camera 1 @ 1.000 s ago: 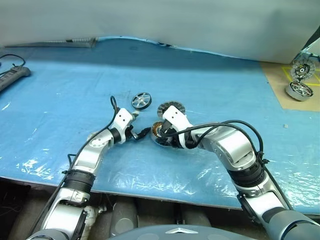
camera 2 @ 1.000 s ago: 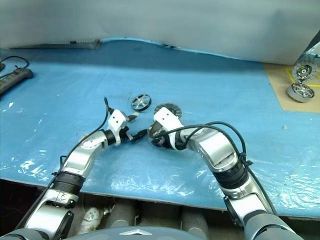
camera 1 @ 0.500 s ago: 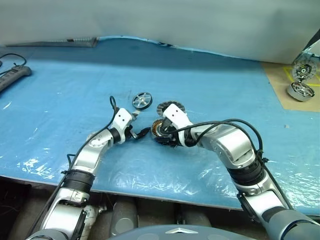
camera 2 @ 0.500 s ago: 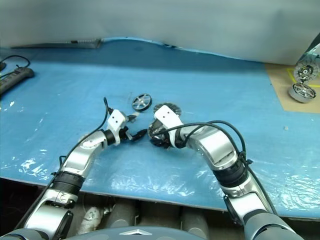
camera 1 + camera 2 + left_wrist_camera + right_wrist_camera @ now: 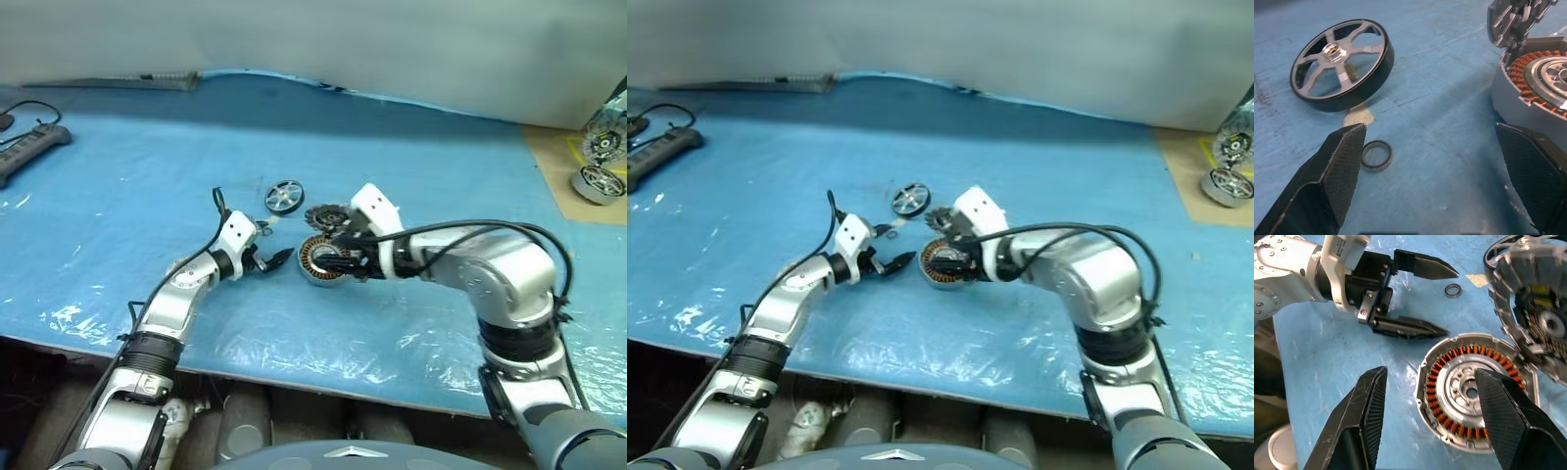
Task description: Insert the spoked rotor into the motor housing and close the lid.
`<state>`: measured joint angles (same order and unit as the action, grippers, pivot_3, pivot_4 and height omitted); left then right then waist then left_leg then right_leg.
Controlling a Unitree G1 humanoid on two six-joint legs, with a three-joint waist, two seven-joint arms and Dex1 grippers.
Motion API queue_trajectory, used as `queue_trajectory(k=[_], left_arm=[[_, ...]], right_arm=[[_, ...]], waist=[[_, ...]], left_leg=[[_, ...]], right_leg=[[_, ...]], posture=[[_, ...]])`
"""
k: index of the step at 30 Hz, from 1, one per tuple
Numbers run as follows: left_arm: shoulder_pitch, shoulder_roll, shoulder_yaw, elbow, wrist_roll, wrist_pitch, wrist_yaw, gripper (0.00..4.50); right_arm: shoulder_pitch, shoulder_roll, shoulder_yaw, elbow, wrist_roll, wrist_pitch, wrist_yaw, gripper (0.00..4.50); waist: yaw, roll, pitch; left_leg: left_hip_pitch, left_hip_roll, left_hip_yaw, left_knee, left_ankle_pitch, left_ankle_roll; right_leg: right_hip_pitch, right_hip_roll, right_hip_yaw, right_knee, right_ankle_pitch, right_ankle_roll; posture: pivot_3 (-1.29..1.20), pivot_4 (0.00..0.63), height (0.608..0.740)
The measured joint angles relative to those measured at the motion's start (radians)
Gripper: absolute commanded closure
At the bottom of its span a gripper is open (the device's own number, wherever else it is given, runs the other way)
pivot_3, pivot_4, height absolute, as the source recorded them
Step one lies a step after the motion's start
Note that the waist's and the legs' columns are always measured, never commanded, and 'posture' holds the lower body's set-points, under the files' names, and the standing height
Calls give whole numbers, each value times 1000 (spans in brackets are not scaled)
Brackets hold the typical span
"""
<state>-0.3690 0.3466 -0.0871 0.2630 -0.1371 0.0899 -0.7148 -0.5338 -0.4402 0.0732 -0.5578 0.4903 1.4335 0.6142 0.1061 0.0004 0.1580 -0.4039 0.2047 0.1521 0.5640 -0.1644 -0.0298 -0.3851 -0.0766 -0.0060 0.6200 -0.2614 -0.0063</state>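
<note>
On the blue sheet, the motor housing (image 5: 1476,389) lies open, windings up, between two open, empty grippers.
The spoked rotor (image 5: 1342,58) and lid (image 5: 326,215) wait just beside it; left gripper (image 5: 277,259) or right gripper (image 5: 1430,423) could knock the small ring (image 5: 1376,155) away.

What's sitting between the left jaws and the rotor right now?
A small metal ring lies flat on the blue sheet, just short of the rotor, near one finger of the open left gripper. The left wrist view shows it.
</note>
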Motion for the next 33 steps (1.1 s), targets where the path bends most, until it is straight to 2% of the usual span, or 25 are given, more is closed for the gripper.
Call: queue_trajectory(k=[5, 9, 16, 22, 33], left_arm=[[24, 4, 29, -3, -17, -48, -2, 0], [25, 26, 50, 9, -22, -84, -15, 0], [16, 48, 62, 82, -50, -91, -73, 0], [-39, 69, 63, 212, -68, -100, -150, 0], [-188, 64, 65, 475, -26, -221, -168, 0]], right_arm=[[257, -97, -48, -6, -26, -351, 84, 1496], [444, -35, -93, 61, -77, -700, 108, 1496], [522, 47, -55, 300, -226, -1115, 82, 1496], [535, 79, 30, 381, -321, -1310, 68, 1496], [547, 87, 50, 414, -332, -1427, 79, 1496]], waist=[[0, 0, 0], [-10, 0, 0], [-13, 0, 0], [-13, 0, 0], [-10, 0, 0]], left_leg=[[0, 0, 0, -1, 0, 0], [0, 0, 0, 0, 0, 0], [0, 0, 2, 2, 0, 1], [-1, 0, 2, 1, 0, 1], [-1, 0, 1, 2, 0, 1]], right_leg=[[-1, 1, -1, -1, 0, 0], [-1, 0, 0, 0, 0, 0], [-1, 0, 2, 0, -1, -1], [-2, 1, 1, 0, 0, -1], [0, 0, 0, 0, 0, -1]], posture=[[0, 150, 740], [0, 150, 740], [0, 150, 740], [0, 150, 740], [0, 150, 740]])
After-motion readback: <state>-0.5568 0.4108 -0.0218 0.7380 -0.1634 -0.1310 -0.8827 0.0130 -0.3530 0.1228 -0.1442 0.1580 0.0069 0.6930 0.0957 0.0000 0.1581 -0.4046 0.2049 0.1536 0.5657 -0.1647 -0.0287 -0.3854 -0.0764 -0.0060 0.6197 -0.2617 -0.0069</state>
